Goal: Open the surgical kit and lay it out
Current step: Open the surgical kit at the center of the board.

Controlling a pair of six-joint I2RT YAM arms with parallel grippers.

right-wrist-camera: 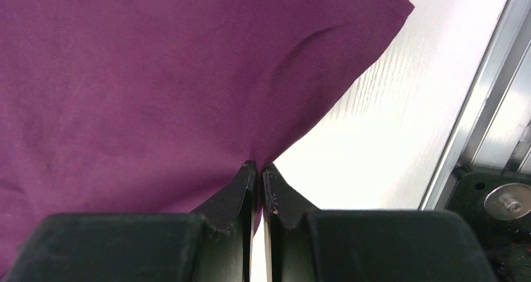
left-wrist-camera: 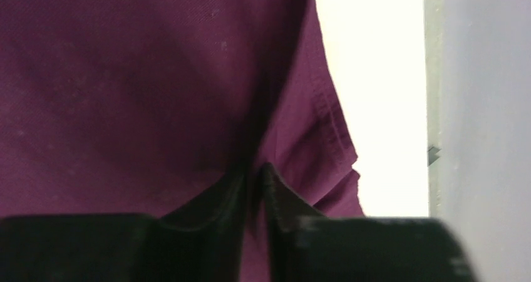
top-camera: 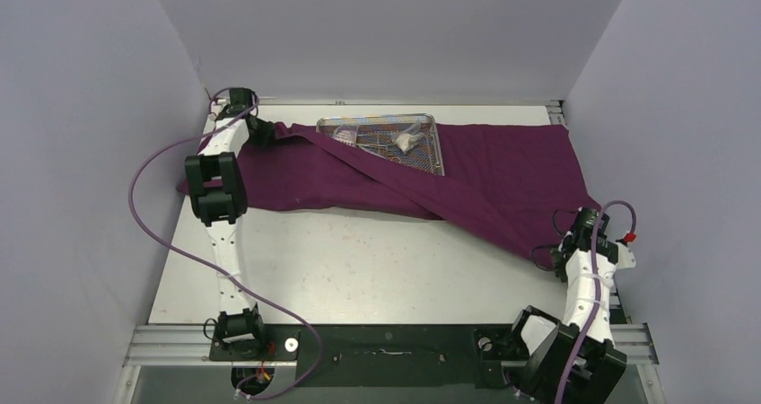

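Two grippers are working the purple cloth [top-camera: 502, 166] at once. The left gripper [left-wrist-camera: 257, 169] is sitting at the far left of the table [top-camera: 359, 269]. Its fingers are closed to a thin slit, with a pleat of cloth running down between them close to the hemmed edge. The right gripper [right-wrist-camera: 260, 166] is sitting at the near right, its fingers pressed together on the cloth's edge a little in from the pointed corner. The fabric is puckering into the pinch, so I am judging this a real hold.

The cloth is lying across the far half of the table. The wire tray [top-camera: 439, 144] appears to be resting on it at the far middle, mostly uncovered. It is holding a white gauze wad [top-camera: 406, 141] and some items too small to name. One folded flap is running diagonally from the left gripper, across the tray's near-left corner, toward the right gripper.

The step in hand is looking like pulling that flap open. To do it well, both arms should be drawing outward and toward the near edge together, low over the table. The cloth should be staying just taut, so the fold is sliding off the tray without dragging or tipping it. Pulling unevenly is risking a shifted tray or a slipped corner, since each pinch is holding only a little fabric near an edge.
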